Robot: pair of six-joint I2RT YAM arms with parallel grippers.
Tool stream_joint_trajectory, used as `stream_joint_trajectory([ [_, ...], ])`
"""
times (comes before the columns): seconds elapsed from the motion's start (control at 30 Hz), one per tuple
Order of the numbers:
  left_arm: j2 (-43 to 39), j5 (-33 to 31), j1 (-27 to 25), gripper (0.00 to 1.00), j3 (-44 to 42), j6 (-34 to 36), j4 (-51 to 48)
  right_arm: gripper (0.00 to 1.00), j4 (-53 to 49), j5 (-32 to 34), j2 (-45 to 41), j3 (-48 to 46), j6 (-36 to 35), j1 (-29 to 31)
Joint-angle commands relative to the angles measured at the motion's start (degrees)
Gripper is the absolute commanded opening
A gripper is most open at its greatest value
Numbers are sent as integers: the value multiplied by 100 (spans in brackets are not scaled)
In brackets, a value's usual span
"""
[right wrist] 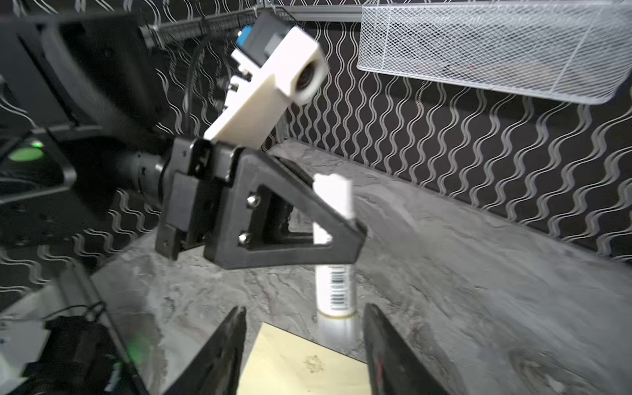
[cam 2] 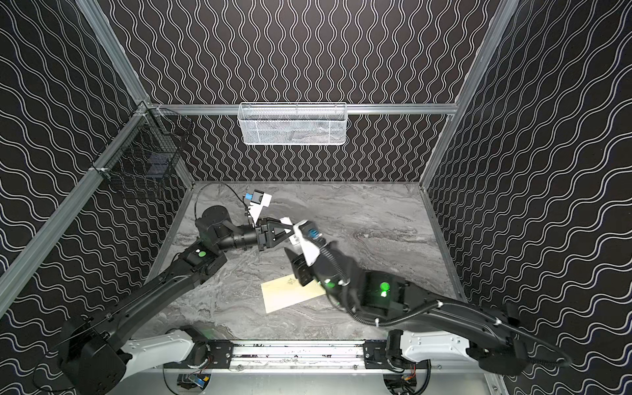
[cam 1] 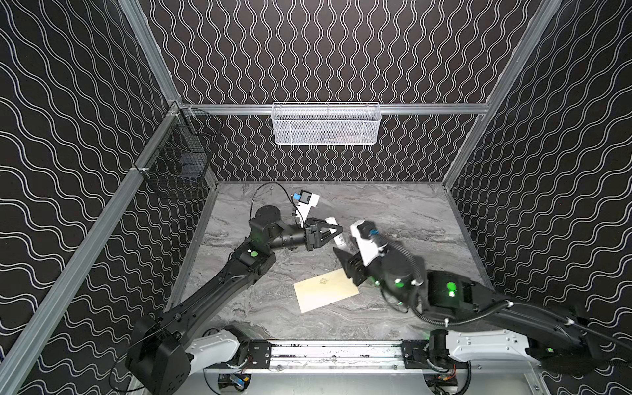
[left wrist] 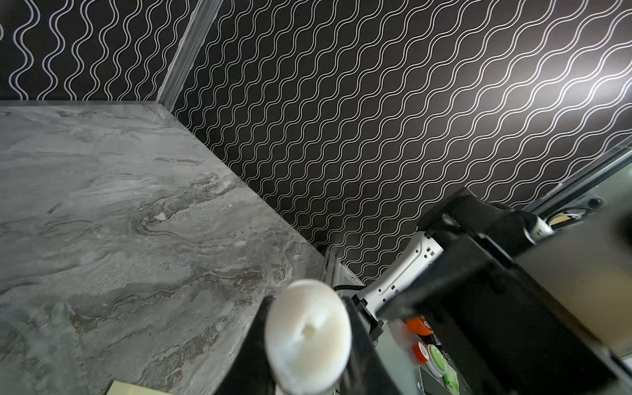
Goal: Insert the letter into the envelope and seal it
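1. Now we have the left gripper (cam 1: 337,228) pinching a white stick (right wrist: 337,284) near its middle, roughly upright over the table (cam 1: 410,219). We take the stick for glue.
2. Our right gripper (right wrist: 304,313) is spread with nothing between its jaws. It hovers over the right end of the envelope (cam 1: 325,294), and the stick's lower end is just beyond its tips.
3. The envelope lies flat, emblem up, near the front middle of the table and apart from the stick. The letter is nowhere in sight, so we judge it is already inside.
4. The stick's lower end hangs well above the table. We cannot tell whether a cap is on.
5. The step in hand looks like sealing. To do it well, we should pin one corner of the envelope with the right gripper and keep the flap's edge exposed. Then we bring the stick over low and drag it lightly, so the paper does not ride along.
6. The grippers sit near each other, so we move one at a time. The table lies open behind and to the right. The envelope's front edge is near the front rail, so pushes should go away from it. The basket (cam 1: 325,124) on the back wall hangs well above.
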Motion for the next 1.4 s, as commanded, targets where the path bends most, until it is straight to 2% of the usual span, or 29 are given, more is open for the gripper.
stream_joint_trajectory([
  [0.0,-1,439,22,0,94,110,63,67,535,-3461,-403,-236,165,-822],
  [0.13,6,881,16,0,122,-36,335,69,528,-5193,-638,-454,-74,-1815],
  [0.23,27,1177,10,0,100,-320,753,71,830,-6338,-714,-671,84,-2531],
  [0.33,86,1342,4,0,45,-676,1265,76,1288,-6889,-676,-1009,359,-2965],
  [0.47,125,1399,-38,0,46,-814,1471,77,1689,-7144,-468,-1178,467,-3024],
  [0.53,131,1385,-68,0,52,-832,1492,72,1813,-7367,-310,-1174,517,-3029],
  [0.63,103,1339,-70,0,62,-804,1434,60,2097,-7794,-51,-1158,677,-3028],
  [0.9,2,1249,-81,0,27,-677,1299,32,2495,-7994,218,-1077,958,-3032],
  [1.03,-52,1123,-80,0,9,-593,1208,19,2387,-7889,258,-964,1000,-3017],
  [1.17,-153,861,-85,0,24,-244,761,12,1921,-7121,165,-773,983,-2922],
  [1.23,-214,585,-87,0,100,112,229,12,1424,-6321,71,-497,849,-2757],
  [1.27,-237,417,-87,0,126,265,-13,11,1151,-5693,23,-393,731,-2586],
  [1.37,-289,-16,-89,0,184,582,-444,9,491,-3312,-20,-42,366,-1647],
])
